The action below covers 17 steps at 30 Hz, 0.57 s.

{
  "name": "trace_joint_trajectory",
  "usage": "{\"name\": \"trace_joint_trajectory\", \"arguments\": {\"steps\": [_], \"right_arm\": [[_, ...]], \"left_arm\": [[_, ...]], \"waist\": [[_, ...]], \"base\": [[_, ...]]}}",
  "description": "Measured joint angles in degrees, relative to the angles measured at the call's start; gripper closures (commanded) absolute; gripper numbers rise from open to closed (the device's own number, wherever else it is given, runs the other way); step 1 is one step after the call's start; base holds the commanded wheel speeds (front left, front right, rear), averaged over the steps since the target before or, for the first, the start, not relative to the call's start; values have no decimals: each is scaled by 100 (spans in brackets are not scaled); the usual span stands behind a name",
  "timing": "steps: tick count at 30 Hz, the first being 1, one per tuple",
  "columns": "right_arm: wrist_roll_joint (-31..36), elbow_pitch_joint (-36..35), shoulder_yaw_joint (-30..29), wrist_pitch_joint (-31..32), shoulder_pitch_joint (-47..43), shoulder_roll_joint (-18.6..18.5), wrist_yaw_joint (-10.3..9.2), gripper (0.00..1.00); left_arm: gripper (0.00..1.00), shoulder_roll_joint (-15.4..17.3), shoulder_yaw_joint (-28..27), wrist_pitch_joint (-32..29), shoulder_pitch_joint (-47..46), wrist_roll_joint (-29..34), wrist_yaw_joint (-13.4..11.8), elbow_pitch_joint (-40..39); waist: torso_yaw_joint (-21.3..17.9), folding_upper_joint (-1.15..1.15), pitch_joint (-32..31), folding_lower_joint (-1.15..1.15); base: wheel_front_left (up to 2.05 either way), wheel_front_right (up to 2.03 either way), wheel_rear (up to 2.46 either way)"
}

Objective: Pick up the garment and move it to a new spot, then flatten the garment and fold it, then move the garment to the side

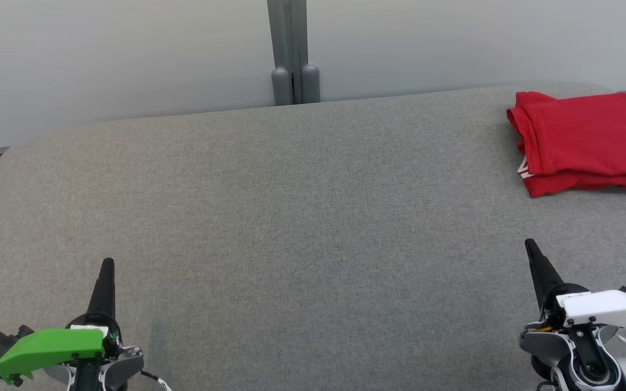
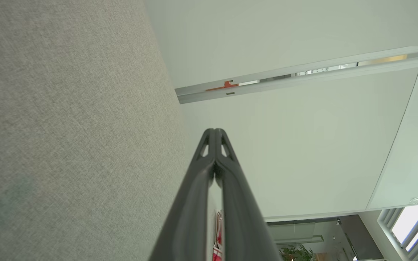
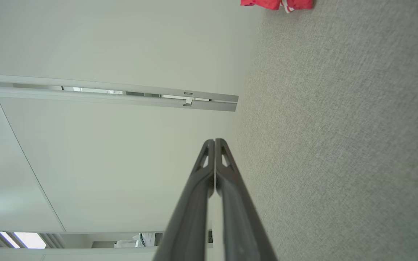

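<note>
Folded red garment [image 1: 584,141] far right on grey fabric surface [image 1: 291,217], left tool [image 1: 107,263] and right tool [image 1: 529,244] pinched closed, holding nothing

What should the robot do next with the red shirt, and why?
Probably no reach at all: just rest both arms where they are. The red shirt already lies folded at the far right of the grey table. The left fingers and right fingers are shut, empty and well apart from it, so the job looks finished.

Head above table [image 1: 291,217], looking down; wrists rolled, low, both clear of garment [image 1: 584,138]
</note>
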<state>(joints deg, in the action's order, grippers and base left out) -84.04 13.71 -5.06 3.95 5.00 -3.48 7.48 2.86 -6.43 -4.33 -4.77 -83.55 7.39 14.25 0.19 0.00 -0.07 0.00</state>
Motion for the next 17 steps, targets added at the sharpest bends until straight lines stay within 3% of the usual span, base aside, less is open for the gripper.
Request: {"name": "trace_joint_trajectory", "arguments": {"steps": [17], "right_arm": [[-677,20,-89,179,67,24,0,100]], "left_arm": [[100,-1,-2,-172,-86,-683,1,-8]], "waist": [[-15,0,20,0]], "base": [[0,0,0]]}}
